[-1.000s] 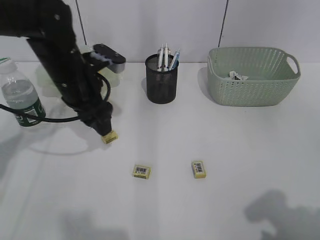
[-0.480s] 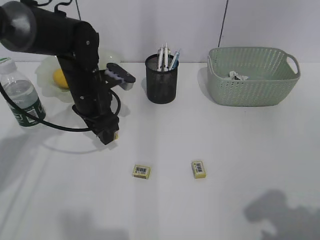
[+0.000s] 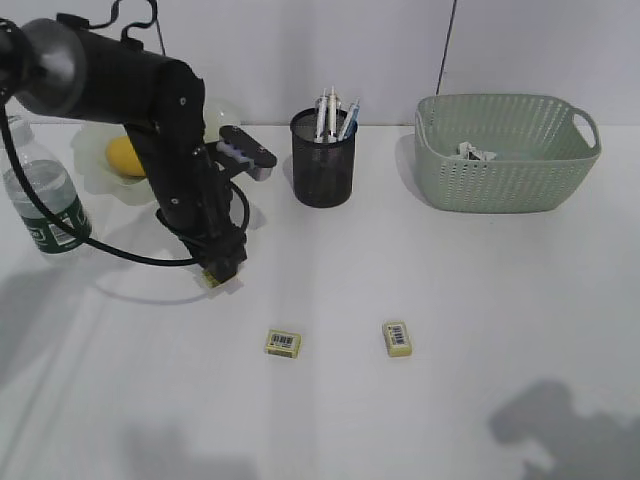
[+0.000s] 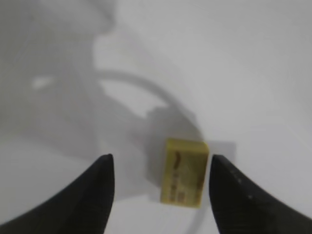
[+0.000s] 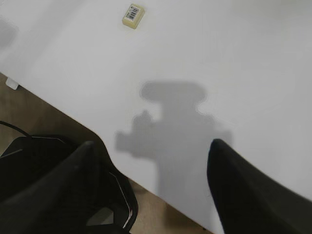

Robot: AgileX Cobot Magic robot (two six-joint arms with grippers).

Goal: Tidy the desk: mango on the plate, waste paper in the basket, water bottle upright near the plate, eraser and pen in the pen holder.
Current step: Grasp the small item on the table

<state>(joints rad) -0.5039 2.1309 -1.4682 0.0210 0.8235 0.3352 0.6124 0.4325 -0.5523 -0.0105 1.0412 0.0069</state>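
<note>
Over the last second the left claw (image 3: 222,270) has been lowered onto the leftmost eraser (image 4: 185,171), which was lying clear in front of it before; its jaws are spread, with the eraser between them on the bench (image 3: 450,400), not yet pinched. A pickup for the pen holder (image 3: 323,160) is judged imminent. The mango (image 3: 125,156), hidden by the arm earlier, is now seen on the plate (image 3: 92,172). In the exterior view the eraser is mostly covered by the claw. The right claw (image 5: 151,180) is spread, idle. The bottle is partly occluded.
</note>
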